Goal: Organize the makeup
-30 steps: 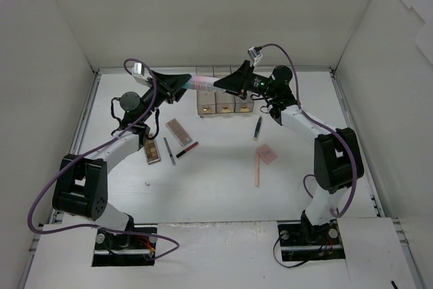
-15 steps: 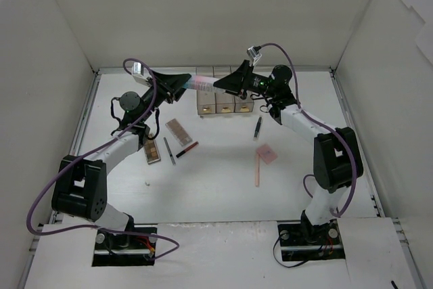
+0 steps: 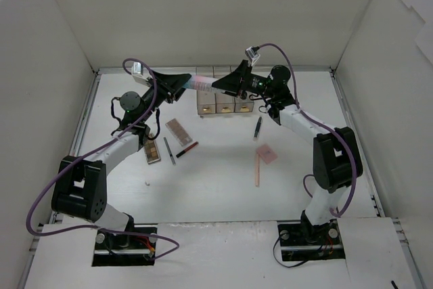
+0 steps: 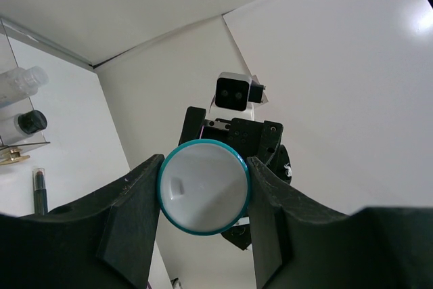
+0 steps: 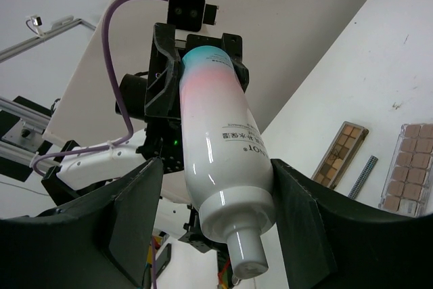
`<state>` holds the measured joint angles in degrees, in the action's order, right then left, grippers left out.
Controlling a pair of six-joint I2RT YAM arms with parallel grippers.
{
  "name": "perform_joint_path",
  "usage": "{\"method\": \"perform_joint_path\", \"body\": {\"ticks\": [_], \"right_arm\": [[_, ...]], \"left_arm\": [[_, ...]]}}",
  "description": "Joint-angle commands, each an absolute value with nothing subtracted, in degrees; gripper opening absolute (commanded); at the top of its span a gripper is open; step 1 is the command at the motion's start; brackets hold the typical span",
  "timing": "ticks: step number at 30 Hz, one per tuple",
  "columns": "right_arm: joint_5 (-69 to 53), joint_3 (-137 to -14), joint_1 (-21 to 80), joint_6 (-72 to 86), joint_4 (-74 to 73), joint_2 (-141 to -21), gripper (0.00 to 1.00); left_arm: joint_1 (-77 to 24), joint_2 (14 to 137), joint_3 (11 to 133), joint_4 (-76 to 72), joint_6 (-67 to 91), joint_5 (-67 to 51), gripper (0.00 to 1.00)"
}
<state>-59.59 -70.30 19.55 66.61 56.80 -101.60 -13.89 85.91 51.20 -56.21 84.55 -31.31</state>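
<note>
Here, left gripper (image 4: 203, 175) clamps bottle (image 5: 218, 109); right gripper (image 5: 218, 181) straddles it loosely.

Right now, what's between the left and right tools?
The white-blue bottle bridges them in the top view: the left tool grips its base; the right tool stands open around its neck end.

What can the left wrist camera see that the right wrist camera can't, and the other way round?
Only the left wrist view shows the bottle end-on, a round white end with a teal rim, plus the clear box, a black-capped vial inside it, and a dark pencil lying nearby. Only the right wrist view shows the bottle's long pink and white side with printing, and two eyeshadow palettes. Both show the same bottle.
</note>
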Motion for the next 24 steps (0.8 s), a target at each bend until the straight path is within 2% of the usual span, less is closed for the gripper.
{"method": "perform_joint_path", "body": {"ticks": [1, 10, 13, 16, 17, 19, 20, 22, 23, 24], "right_arm": [[-61.08, -72.42, 20.30, 66.62, 62.67, -100.55, 0.60], [-61.00, -71.72, 20.39, 66.71, 62.67, -101.51, 0.59], [-60.73, -71.63, 20.30, 66.53, 62.75, -101.69, 0.55], [-60.64, -71.98, 20.39, 66.53, 62.75, -101.95, 0.45], [-60.73, -72.24, 20.39, 66.62, 62.67, -102.13, 0.37], [-60.38, -72.33, 20.30, 66.53, 62.67, -102.22, 0.27], [-60.21, -72.33, 20.13, 66.45, 62.58, -102.22, 0.18], [-60.03, -72.33, 19.86, 66.27, 62.67, -102.04, 0.09], [-60.03, -72.60, 19.25, 66.10, 62.67, -101.95, 0.02], [-60.20, -72.77, 19.07, 66.01, 62.58, -101.87, 0.00]], "left_arm": [[-14.33, 82.18, 53.08, -62.23, 84.11, -29.44, 0.00], [-14.33, 82.70, 53.61, -62.93, 84.37, -29.53, 0.00], [-14.33, 82.79, 53.44, -63.11, 84.55, -29.71, 0.00], [-14.33, 82.53, 52.82, -63.19, 84.46, -29.53, 0.00], [-14.33, 82.36, 52.56, -63.19, 84.38, -29.44, 0.00], [-14.33, 82.53, 52.47, -63.28, 84.38, -29.44, 0.00], [-14.33, 82.53, 52.47, -63.28, 84.29, -29.79, 0.00], [-14.33, 82.44, 52.38, -63.02, 83.94, -30.14, 0.00], [-14.33, 82.35, 51.86, -62.76, 83.24, -30.67, 0.00], [-14.33, 82.09, 51.51, -61.54, 82.62, -30.93, 0.00]]}}
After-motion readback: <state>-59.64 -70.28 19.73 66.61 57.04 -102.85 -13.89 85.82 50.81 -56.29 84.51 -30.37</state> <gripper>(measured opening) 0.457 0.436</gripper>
